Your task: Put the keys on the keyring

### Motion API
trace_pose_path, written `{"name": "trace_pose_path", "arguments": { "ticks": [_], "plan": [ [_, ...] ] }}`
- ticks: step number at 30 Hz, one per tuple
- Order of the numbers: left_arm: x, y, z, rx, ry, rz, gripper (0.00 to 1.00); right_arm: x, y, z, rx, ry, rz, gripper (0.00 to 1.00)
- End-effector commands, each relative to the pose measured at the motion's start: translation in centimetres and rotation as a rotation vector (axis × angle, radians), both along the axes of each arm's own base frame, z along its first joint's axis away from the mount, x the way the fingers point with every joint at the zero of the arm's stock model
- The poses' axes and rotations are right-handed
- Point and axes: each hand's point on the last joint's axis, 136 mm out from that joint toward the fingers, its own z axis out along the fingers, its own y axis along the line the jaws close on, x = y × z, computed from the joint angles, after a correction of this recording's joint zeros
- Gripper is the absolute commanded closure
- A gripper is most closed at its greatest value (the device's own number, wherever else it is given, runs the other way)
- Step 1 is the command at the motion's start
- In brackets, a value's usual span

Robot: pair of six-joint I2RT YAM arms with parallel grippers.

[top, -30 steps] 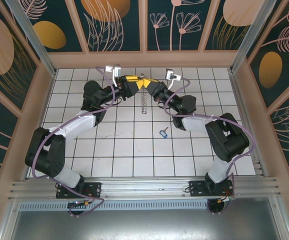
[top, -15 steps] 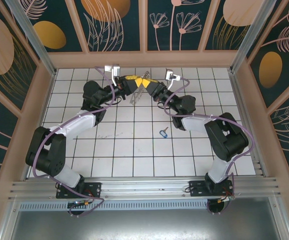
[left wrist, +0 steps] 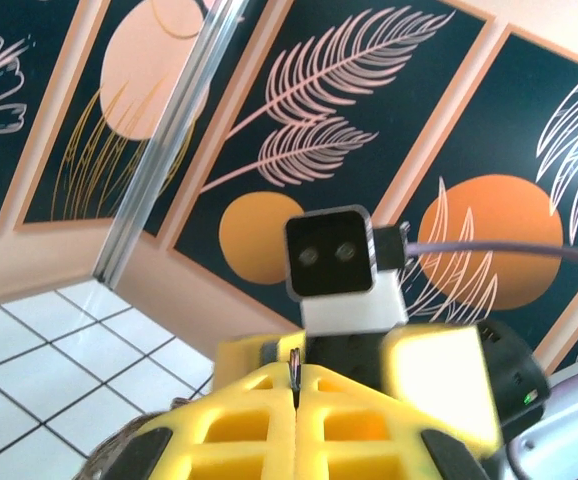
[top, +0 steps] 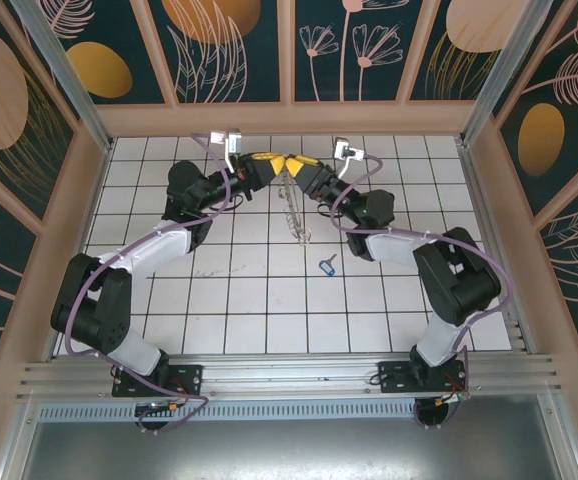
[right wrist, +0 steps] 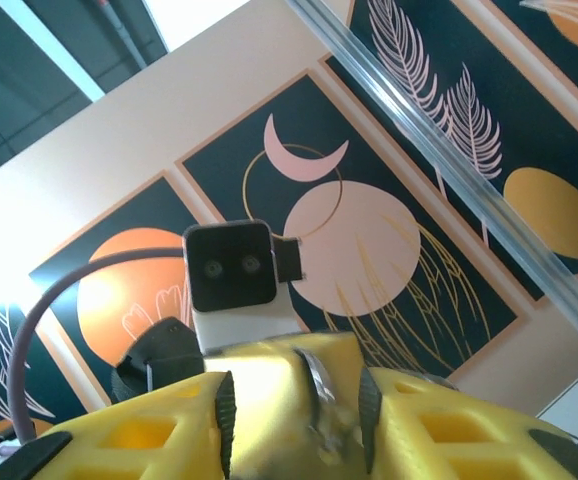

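Observation:
The keyring (top: 291, 205) hangs as a thin loop fringed with small silvery keys, above the far middle tiles. My left gripper (top: 276, 160) is shut on its top edge; in the left wrist view the ring's thin rim (left wrist: 294, 365) pokes up between the closed yellow jaws of that gripper (left wrist: 295, 390). My right gripper (top: 295, 166) faces it tip to tip and stands open. The ring's strip (right wrist: 319, 385) lies between the right gripper's (right wrist: 297, 405) spread pads without being pinched. The blue-headed key (top: 327, 265) lies on the floor below, right of centre.
The white tiled floor (top: 249, 300) is walled by a tan frame (top: 289, 118) at the back and sides. Each wrist camera (left wrist: 329, 255) (right wrist: 231, 265) faces the other at close range. A metal rail (top: 289, 375) runs along the near edge by the arm bases.
The left gripper closed onto the keyring and the right gripper opened off it. The ring swung up between them, then dropped to hang lower and slightly right.

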Motion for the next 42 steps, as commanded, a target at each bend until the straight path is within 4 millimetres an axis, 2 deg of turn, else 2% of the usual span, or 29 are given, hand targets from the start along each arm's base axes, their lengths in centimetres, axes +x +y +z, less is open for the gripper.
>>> {"name": "trace_pose_path", "arguments": {
  "ticks": [1,5,9,17,26,34,42],
  "plan": [
    [-0.8,0.1,1.9,0.038,-0.086,0.007,1.00,-1.8,-2.7,3.4,-0.011,-0.104,-0.043,0.58],
    [-0.8,0.1,1.6,0.119,-0.127,0.025,1.00,-1.5,-3.5,3.4,-0.169,-0.089,-0.108,0.58],
    [-0.7,0.1,1.5,0.198,-0.174,0.049,1.00,-1.5,-3.3,3.1,-0.370,-0.119,-0.143,0.58],
    [-0.6,-0.7,2.0,0.295,-0.218,-0.011,1.00,-2.1,-4.5,1.5,-0.535,-0.240,-0.117,0.61],
    [-1.6,-1.7,1.1,0.311,-0.189,-0.147,1.00,-2.8,-3.8,0.3,-0.547,-0.296,-0.007,0.65],
    [-2.5,-1.8,1.2,0.305,-0.189,-0.194,1.00,-2.1,-3.0,-0.4,-0.521,-0.283,0.057,0.67],
    [-2.8,-1.9,1.1,0.300,-0.183,-0.215,1.00,-2.2,-2.1,-0.3,-0.503,-0.290,0.078,0.71]
  ]
}}
